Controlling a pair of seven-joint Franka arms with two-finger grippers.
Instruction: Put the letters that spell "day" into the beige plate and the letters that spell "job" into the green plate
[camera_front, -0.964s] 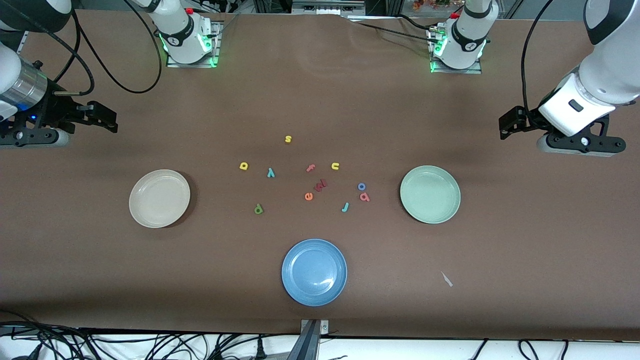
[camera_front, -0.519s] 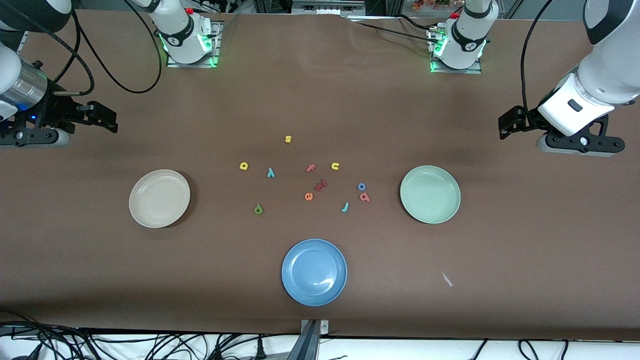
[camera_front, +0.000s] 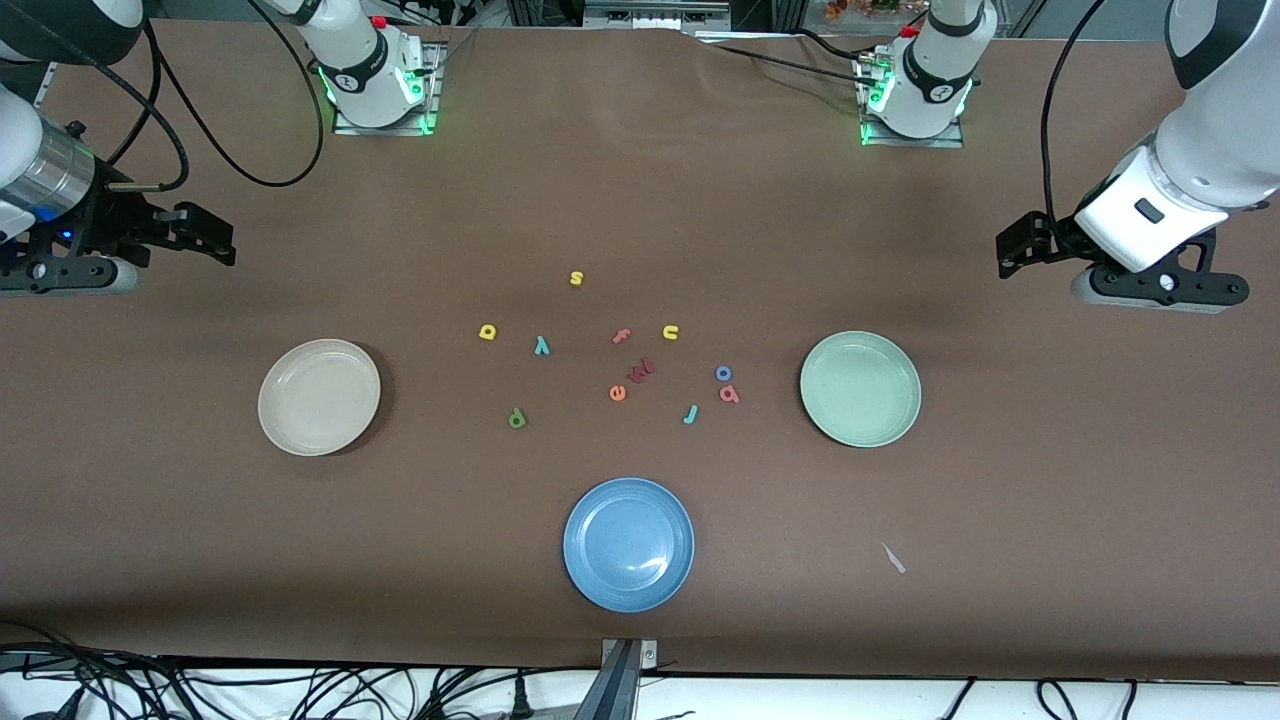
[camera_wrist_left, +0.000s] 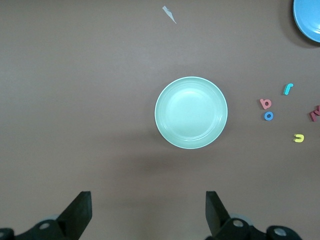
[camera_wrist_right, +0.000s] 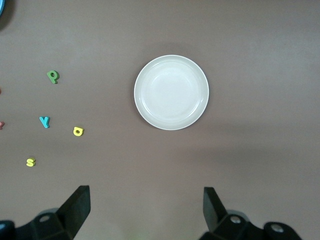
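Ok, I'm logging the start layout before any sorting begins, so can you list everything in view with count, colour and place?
beige plate: 1, cream-beige, toward the right arm's end of the table, nothing in it.
green plate: 1, pale mint, toward the left arm's end, nothing in it.
blue plate: 1, blue, nearest the front camera.
"day" letters: 3, yellow, teal y, green, on the table beside the beige plate.
"job" letters: 3, blue o, salmon, light-blue j, beside the green plate.
other letters: yellow s, yellow u, pink f, orange e, dark red one.
paper scrap: 1, pale.
left gripper: fingers open, waiting.
right gripper: fingers open, waiting.
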